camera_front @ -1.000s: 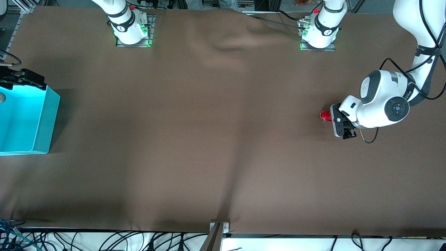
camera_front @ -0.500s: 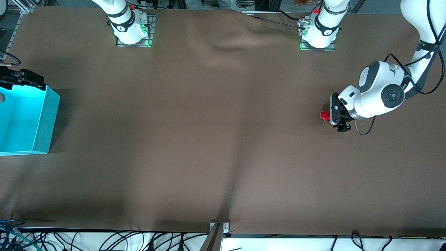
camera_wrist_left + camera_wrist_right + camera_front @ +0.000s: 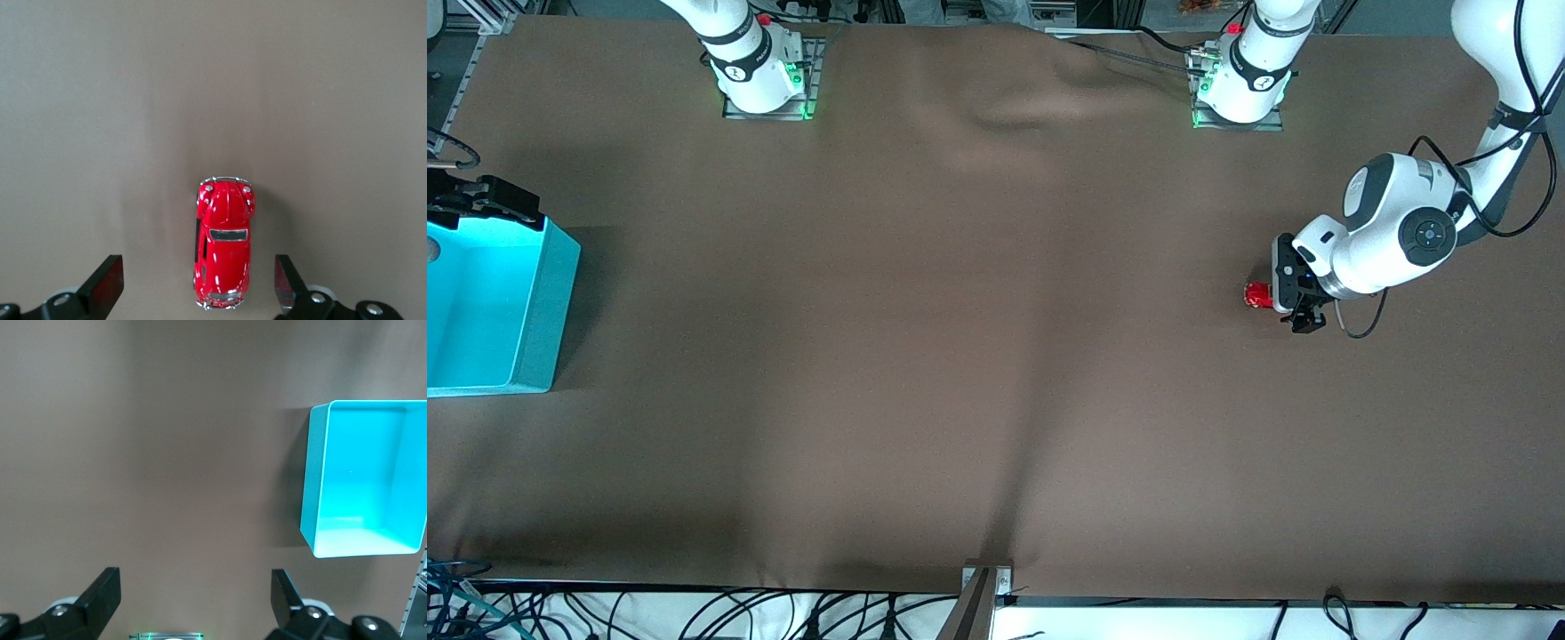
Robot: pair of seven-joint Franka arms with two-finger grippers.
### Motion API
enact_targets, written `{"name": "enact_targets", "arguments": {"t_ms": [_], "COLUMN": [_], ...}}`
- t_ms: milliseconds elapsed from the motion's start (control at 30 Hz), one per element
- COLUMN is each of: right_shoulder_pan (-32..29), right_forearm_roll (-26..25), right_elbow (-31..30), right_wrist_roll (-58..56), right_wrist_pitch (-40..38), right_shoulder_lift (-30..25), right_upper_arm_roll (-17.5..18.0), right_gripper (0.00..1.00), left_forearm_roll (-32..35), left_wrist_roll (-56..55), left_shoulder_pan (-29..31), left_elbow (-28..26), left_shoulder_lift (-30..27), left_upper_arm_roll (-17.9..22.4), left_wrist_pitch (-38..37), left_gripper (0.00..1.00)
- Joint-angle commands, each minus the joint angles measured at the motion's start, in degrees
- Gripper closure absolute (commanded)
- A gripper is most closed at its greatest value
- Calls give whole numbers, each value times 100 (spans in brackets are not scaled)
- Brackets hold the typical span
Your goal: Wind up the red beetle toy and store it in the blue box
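Note:
The red beetle toy [image 3: 1257,295] stands on the brown cloth near the left arm's end of the table. My left gripper [image 3: 1282,299] hangs just above it, pointing down, and covers part of it in the front view. In the left wrist view the left gripper [image 3: 198,280] is open, one dark finger on each side of the toy [image 3: 223,243], with a gap on both sides and no contact. The blue box [image 3: 543,302] sits open at the right arm's end. My right gripper [image 3: 195,587] waits open high over the cloth, the box [image 3: 310,480] off to one side below it.
Brown cloth [image 3: 960,356] covers the whole table, with wrinkles between the two arm bases. The right arm's base [image 3: 763,76] and the left arm's base [image 3: 1240,89] stand along the table's edge farthest from the front camera. Cables lie along the near edge.
The left arm's hand has come down lower over the toy and shifted slightly toward its base. The toy, the box and the right arm have not moved.

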Motion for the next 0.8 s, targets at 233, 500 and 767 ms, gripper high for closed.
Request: {"name": "enact_targets", "arguments": {"t_ms": [233,500,767], "right_shoulder_pan": [-28,-37,-98], "right_forearm_roll": [81,64,55], "right_elbow": [66,66,75], "right_wrist_roll": [-91,-91,-108], "right_wrist_pitch": [-32,-5,12], "right_shoulder_lift": [-33,2,-16], "right_upper_arm_roll": [-1,-10,-98], "right_gripper": [0,0,0], "left_forearm_roll": [349,446,675], "left_wrist_roll": [-244,-314,-683], "left_shoulder_pan": [251,242,242], "left_elbow": [-356,-408,-443], "left_shoulder_lift": [113,289,394], "left_upper_arm_roll": [-83,-65,-65], "left_wrist_pitch": [519,818,836], "left_gripper": [0,0,0]}}
